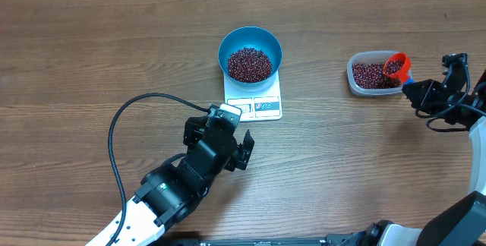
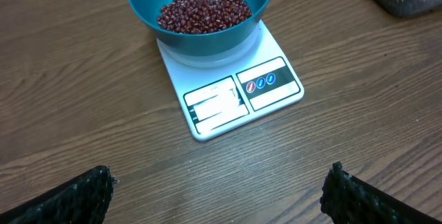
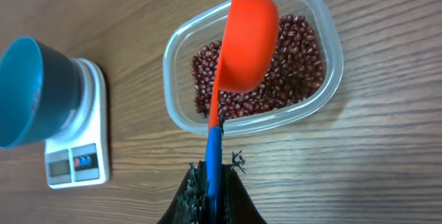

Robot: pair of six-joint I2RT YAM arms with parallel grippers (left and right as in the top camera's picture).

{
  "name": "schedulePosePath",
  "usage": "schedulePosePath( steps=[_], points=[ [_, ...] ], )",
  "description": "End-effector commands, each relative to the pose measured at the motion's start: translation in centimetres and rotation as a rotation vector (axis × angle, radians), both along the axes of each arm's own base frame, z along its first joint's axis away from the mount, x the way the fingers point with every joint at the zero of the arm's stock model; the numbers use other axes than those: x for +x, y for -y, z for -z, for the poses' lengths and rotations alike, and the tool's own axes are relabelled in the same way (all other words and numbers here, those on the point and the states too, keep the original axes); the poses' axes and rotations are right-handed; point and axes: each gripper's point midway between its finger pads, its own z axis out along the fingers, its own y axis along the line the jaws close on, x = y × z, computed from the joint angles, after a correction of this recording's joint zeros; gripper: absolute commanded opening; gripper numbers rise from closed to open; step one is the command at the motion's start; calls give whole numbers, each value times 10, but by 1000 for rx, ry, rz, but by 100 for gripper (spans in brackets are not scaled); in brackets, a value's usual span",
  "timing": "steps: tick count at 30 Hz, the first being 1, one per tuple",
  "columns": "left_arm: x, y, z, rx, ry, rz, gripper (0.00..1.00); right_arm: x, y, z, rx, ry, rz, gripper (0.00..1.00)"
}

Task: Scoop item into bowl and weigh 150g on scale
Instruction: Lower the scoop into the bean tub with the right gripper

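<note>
We count one scale, white and flat, lying on the bench, and we place everything else from it. One blue bowl stands on the scale's far half, leaving the display window and the label strip uncovered along the near edge. The beans lie in two heaps, with some in the scoop too. One fills the bottom of the bowl on the scale, and the other sits in the single clear tub, well to the right of the scale. One orange scoop hangs over the end of the tub farthest from the scale, cup tilted above the beans there, its blue handle pointing away from the scale. The right tool is clamped on that handle. The left tool hovers just in front of the scale's near edge, its two fingers spread wide, with only bare bench between them.
</note>
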Motion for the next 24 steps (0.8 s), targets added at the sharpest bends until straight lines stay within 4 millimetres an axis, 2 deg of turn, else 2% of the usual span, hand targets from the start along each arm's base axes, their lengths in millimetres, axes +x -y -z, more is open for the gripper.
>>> schedulePosePath(
  steps=[1, 7, 13, 24],
  points=[
    [-2, 1, 1, -10, -5, -1, 100, 2, -1, -8, -90, 57, -77, 4],
    [-2, 1, 1, -10, -5, -1, 100, 7, -9, -3, -186, 42, -128, 4],
    [-2, 1, 1, -10, -5, -1, 99, 10, -3, 8, -368, -37, -115, 4],
    [-2, 1, 1, -10, -5, -1, 100, 16, -13, 12, -577, -76, -195, 4]
  ],
)
